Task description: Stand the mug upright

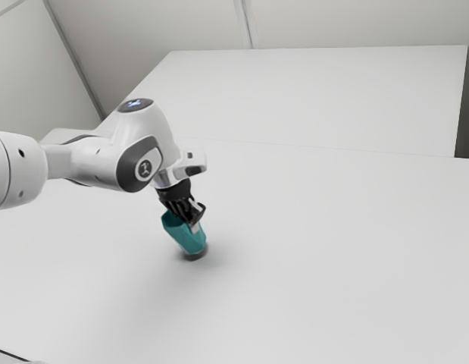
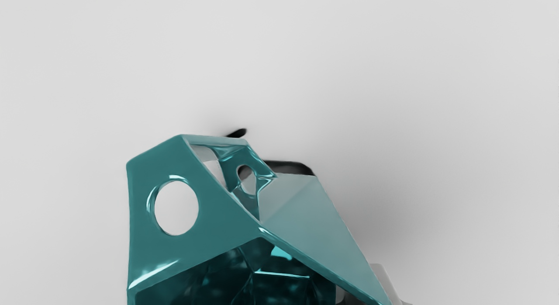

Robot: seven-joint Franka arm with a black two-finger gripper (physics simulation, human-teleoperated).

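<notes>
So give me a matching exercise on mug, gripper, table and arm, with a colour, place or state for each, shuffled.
1. Mug
2. Gripper
3. Table
4. Arm

A. Pale surface below the mug
B. Reaching in from the exterior view's left
C. Teal and tilted
D. Black, at the mug's upper part

Pairs: 1-C, 2-D, 3-A, 4-B

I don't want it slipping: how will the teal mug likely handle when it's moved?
The mug will probably stay stiff, given its crisp, angular walls. Its glossy surface suggests it may be slippery. Since it leans well off upright, it would likely tip or rock if left unsupported.
</notes>
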